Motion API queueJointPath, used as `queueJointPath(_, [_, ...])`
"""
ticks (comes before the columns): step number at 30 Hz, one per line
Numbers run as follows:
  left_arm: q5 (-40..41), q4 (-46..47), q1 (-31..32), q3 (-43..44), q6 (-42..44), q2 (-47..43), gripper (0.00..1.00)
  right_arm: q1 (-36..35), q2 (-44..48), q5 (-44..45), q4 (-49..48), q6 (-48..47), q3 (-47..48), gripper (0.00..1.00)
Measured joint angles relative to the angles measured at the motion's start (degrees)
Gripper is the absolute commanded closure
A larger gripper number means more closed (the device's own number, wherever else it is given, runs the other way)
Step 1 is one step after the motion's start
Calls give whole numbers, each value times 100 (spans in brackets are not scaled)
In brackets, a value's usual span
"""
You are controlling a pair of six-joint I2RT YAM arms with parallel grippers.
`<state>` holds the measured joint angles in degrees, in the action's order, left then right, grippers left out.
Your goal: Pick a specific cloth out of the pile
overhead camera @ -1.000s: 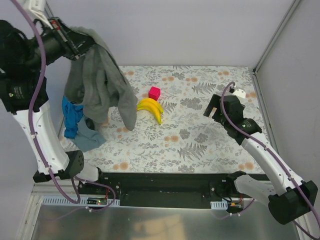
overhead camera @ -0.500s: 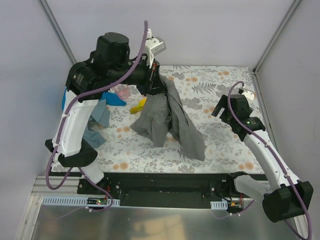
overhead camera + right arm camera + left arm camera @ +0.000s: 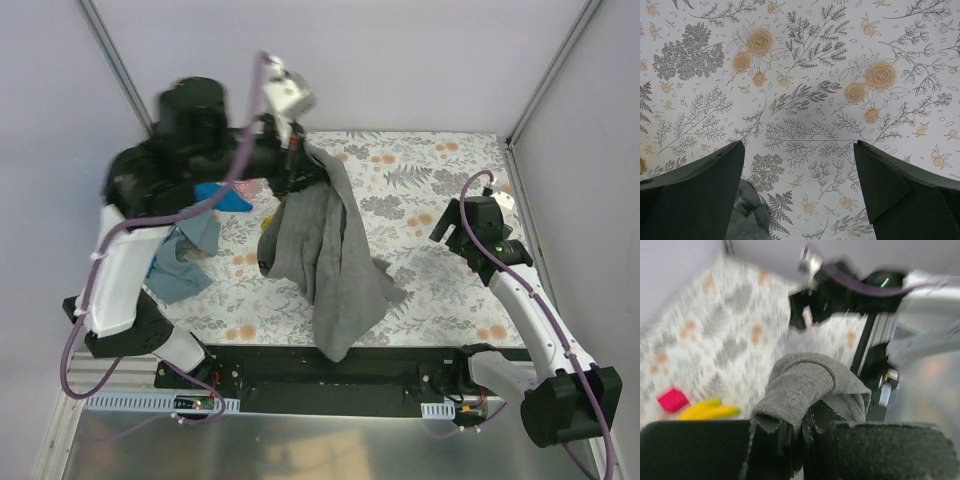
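Note:
My left gripper (image 3: pixel 298 165) is shut on the cloth (image 3: pixel 328 255), a big mid-grey garment that hangs from it over the middle of the table down to the near edge. In the left wrist view the grey fabric (image 3: pixel 802 385) is bunched between my fingers. The pile (image 3: pixel 190 235) lies at the table's left: a bright blue cloth with grey-blue pieces, partly hidden by my left arm. My right gripper (image 3: pixel 452 222) is open and empty above the table's right side; its wrist view shows only floral tablecloth between the fingers (image 3: pixel 700 185) and a grey cloth edge (image 3: pixel 747 212).
A banana bunch (image 3: pixel 707 411) and a small pink cube (image 3: pixel 672 399) show in the left wrist view; the hanging cloth hides them from above. The floral tablecloth (image 3: pixel 420 170) covers the table. Grey walls enclose back and sides.
My left arm has swung the grey cloth from high at the left over to the table's middle and towards the near edge. My right arm has shifted slightly.

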<state>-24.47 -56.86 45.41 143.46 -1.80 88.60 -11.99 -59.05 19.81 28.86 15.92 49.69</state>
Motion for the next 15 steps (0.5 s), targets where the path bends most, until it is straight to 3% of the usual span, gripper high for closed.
queueJointPath(10, [686,256,940,-3980,1224,1259,100,35,326,-83,28,-57,-177,1])
queueJointPath(13, [841,269,1390,-4706,1532,1340,100,39,376,-118,26,-63,-177,1])
queueJointPath(15, [905,310,1580,-5051,1738,1340,93,39,376,-160,28,-76,-177,1])
